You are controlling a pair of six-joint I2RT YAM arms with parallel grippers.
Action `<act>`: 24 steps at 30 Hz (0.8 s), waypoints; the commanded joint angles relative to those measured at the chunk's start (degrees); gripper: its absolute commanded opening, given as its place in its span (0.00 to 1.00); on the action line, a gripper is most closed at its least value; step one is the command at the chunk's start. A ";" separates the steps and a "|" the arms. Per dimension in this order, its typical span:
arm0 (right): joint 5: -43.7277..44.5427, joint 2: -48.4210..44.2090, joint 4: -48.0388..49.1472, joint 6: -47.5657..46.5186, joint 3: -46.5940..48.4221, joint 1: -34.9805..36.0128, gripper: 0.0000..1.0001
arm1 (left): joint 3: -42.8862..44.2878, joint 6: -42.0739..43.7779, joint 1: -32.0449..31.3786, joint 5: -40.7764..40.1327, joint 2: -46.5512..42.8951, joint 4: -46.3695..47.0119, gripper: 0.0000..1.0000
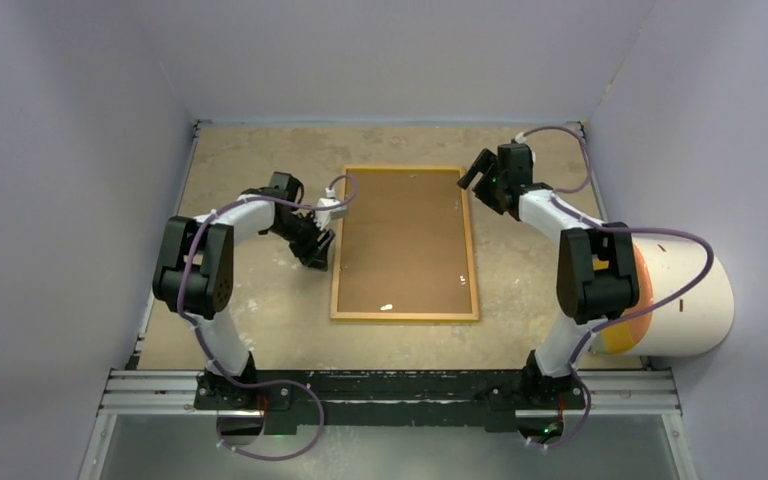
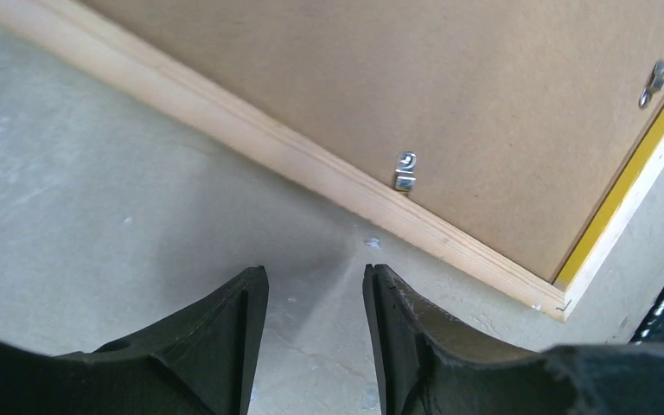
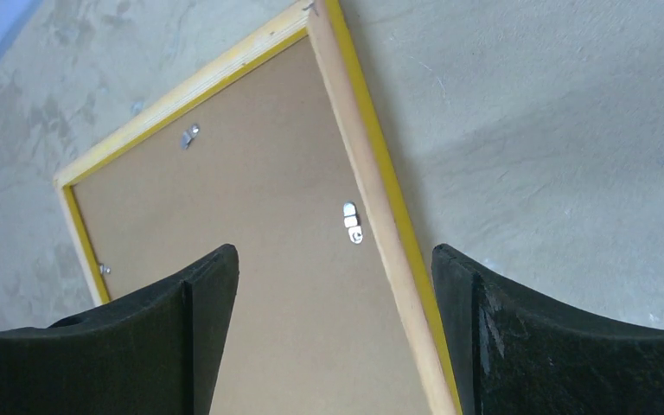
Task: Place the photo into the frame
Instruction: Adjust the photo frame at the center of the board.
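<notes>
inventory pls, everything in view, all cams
frame: 1, wood-brown back, yellow edging, face down mid-table
backing board: 1, brown, set inside the frame
metal clips: at least 3, silver, along the board's edges
cylinder: 1, white with orange end, table's right edge
table: 1, mottled beige, under everything
photo: 0 in view
left gripper: 1, black, open, empty, beside the frame's left side
right gripper: 1, black, open, empty, over the frame's far right corner
</notes>
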 commanded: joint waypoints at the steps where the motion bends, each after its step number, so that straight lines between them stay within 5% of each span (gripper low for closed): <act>1: -0.47 7.36 1.78 3.18 3.80 0.81 0.84 | -4.64 5.28 -3.54 -4.00 -3.01 2.27 0.48; 10: -14.17 21.80 4.35 4.17 16.24 3.24 0.80 | -7.05 4.86 -13.68 -4.02 -4.86 3.20 0.51; 18: -27.72 33.90 1.18 3.63 37.13 14.80 0.80 | -1.43 4.08 -22.91 3.66 -3.46 -1.72 0.84; 24: -28.00 38.42 -7.98 -1.06 50.83 18.65 0.96 | 5.40 6.03 -24.25 5.99 -4.81 -9.78 0.91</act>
